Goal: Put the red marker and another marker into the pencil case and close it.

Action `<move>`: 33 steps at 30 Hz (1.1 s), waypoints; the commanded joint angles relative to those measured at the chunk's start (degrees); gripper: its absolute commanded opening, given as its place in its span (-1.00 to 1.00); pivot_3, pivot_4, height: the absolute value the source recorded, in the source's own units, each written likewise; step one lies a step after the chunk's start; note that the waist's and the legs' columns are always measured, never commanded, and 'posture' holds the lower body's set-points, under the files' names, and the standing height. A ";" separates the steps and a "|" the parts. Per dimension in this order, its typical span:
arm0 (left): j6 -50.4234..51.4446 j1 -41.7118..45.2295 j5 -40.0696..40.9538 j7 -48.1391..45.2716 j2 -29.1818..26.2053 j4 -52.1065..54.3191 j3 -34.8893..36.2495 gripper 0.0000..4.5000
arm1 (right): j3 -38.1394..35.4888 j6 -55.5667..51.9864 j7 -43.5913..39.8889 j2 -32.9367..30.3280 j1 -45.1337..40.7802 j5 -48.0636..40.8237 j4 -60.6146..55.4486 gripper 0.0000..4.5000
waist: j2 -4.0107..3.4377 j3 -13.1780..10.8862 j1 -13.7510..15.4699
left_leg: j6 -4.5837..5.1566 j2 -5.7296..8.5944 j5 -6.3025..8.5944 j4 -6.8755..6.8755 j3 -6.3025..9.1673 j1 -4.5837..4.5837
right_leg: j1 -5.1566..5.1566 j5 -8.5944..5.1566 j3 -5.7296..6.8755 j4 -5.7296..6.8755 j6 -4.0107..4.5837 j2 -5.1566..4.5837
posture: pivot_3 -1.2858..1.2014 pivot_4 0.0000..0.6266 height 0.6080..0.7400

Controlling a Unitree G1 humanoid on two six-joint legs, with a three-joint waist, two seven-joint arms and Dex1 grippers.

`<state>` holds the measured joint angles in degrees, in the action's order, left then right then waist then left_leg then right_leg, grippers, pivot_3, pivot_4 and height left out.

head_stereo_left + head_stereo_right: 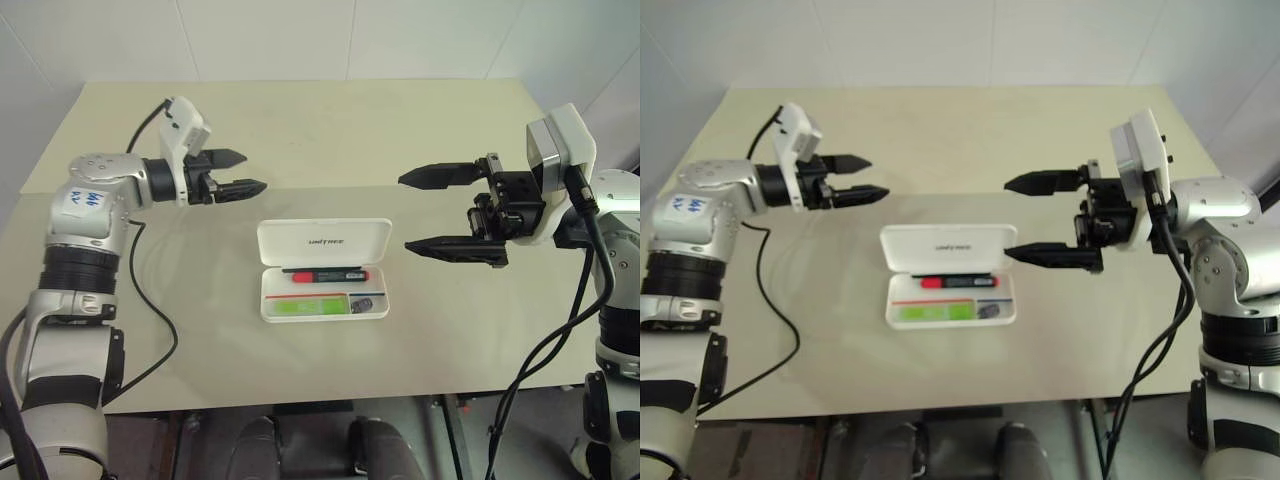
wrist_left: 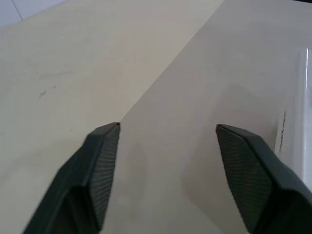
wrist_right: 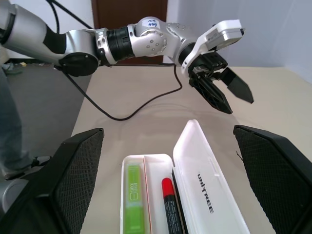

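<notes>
The white pencil case (image 1: pixel 323 241) lies open in the middle of the table, its lid tilted up at the far side. In its tray lie the red marker (image 1: pixel 325 274) along the hinge side and the light green highlighter (image 1: pixel 305 306) nearer the front. My left gripper (image 1: pixel 252 170) hovers open and empty above the table, beyond the case's left corner. My right gripper (image 1: pixel 404 212) hangs wide open to the right of the case, pointing at it, with nothing between its fingers. The right wrist view looks down into the open case (image 3: pixel 204 185).
A small dark grey cylinder (image 1: pixel 364 304) sits in the tray's right compartment. The left arm's black cable (image 1: pixel 165 330) loops over the table's left side. The beige table (image 1: pixel 320 130) stretches bare behind the case, with walls beyond it.
</notes>
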<state>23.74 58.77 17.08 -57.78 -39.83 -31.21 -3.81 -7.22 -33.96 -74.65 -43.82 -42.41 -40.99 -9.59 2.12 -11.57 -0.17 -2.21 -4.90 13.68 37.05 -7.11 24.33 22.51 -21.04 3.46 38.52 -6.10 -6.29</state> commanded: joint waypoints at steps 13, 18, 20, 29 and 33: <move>-1.34 -0.62 -1.03 -7.57 1.70 0.91 1.22 -0.98 | 6.95 0.05 13.53 -0.81 -4.28 13.89 3.12 1.00 | 0.00 0.00 0.03 | 0.00 -0.01 0.00 0.00 -0.04 0.01 | 0.01 0.00 0.00 0.07 0.00 -0.02 | 0.03 -0.52 1.00; -0.26 -2.46 -1.74 -7.92 1.66 4.25 0.86 -0.98 | 4.64 0.21 11.08 -0.60 -4.19 10.03 1.62 1.00 | 0.00 0.00 0.05 | 0.00 -0.01 0.00 0.01 -0.03 0.01 | 0.00 0.00 0.00 0.09 0.00 -0.02 | 0.03 -0.52 1.00; -0.19 -3.40 -2.10 -7.92 1.80 5.63 0.42 -0.98 | 4.37 0.12 10.96 -0.67 -4.29 9.39 1.24 1.00 | 0.00 0.00 0.06 | 0.00 -0.01 0.00 0.02 -0.02 0.01 | -0.01 0.00 0.00 0.11 0.00 -0.02 | 0.03 -0.52 1.00; 4.66 -9.99 -0.93 -11.18 0.36 16.75 -0.78 -0.98 | 4.65 0.58 10.08 -1.72 -4.27 10.19 1.81 1.00 | 0.00 0.00 -0.02 | 0.00 -0.02 0.00 -0.01 -0.02 0.00 | 0.00 0.00 0.00 0.10 0.00 -0.01 | 0.03 -0.52 1.00; 5.86 -12.17 -0.78 -10.84 -0.34 20.34 -0.40 -0.98 | 4.73 1.08 9.72 -1.87 -4.40 10.72 2.35 1.00 | 0.00 0.00 0.05 | 0.00 -0.02 0.00 0.00 -0.01 0.01 | -0.01 0.00 0.00 0.10 0.00 -0.02 | 0.03 -0.52 1.00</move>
<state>29.00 46.85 15.44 -68.41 -39.18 -13.75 -4.93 -0.58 -33.76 -64.58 -44.54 -45.87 -29.72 -6.34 2.11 -11.56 -0.12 -2.20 -4.91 13.68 37.05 -7.12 24.33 22.49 -21.04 3.45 38.61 -6.10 -6.32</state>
